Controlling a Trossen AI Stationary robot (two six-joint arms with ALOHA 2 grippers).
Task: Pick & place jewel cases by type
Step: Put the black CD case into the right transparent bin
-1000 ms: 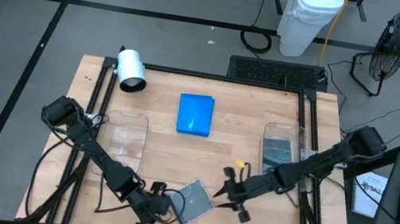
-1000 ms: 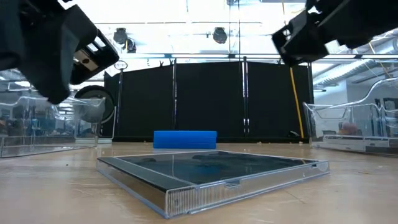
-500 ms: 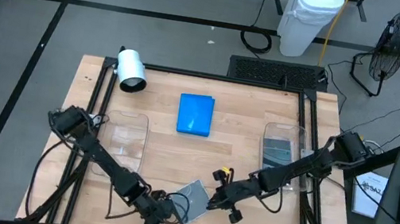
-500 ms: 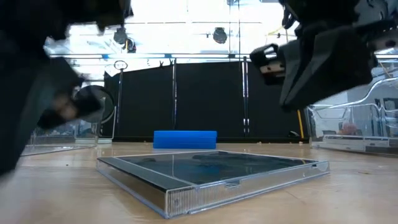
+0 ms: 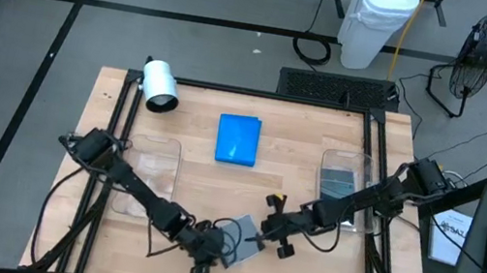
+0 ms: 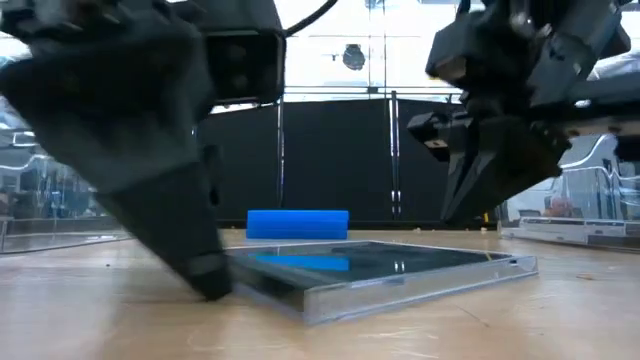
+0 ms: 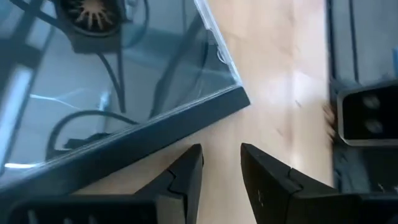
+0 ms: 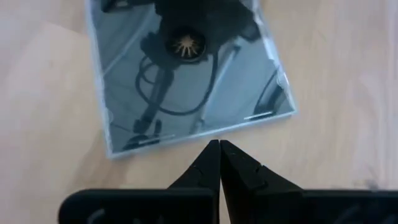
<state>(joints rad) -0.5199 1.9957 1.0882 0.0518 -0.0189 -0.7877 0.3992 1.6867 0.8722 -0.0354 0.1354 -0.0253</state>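
Note:
A dark translucent jewel case [image 5: 244,229] lies flat on the wooden table near its front edge, between my two grippers. My left gripper [image 5: 224,249] stands at its near left side, pointing down at a slant, its fingers a narrow gap apart with only bare wood between them [image 7: 222,163]. My right gripper [image 5: 260,236] is shut, and its tip [image 8: 219,148] stands at the case's right edge. A blue jewel case [image 5: 237,139] lies flat farther back at mid-table. My left gripper has the outer side of one finger [image 7: 189,163] against the case's dark edge [image 7: 177,132], near a corner. It comes slanting down from the near left, and the case lies flat on the table. My right gripper's shut tip is at the case's clear edge [image 8: 205,134]; I cannot tell whether it touches.
A clear tray [image 5: 149,165] sits at the left and another [image 5: 347,177], holding a dark case, at the right. A white cylindrical camera [image 5: 161,84] lies at the back left. Black frame rails [image 5: 371,147] run along the table's sides.
Both grippers have sunk and closed in on the dark case, the left from the near left, the right from the right. My right gripper has shut. The case has slid a little toward the table's right and far side and turned slightly.

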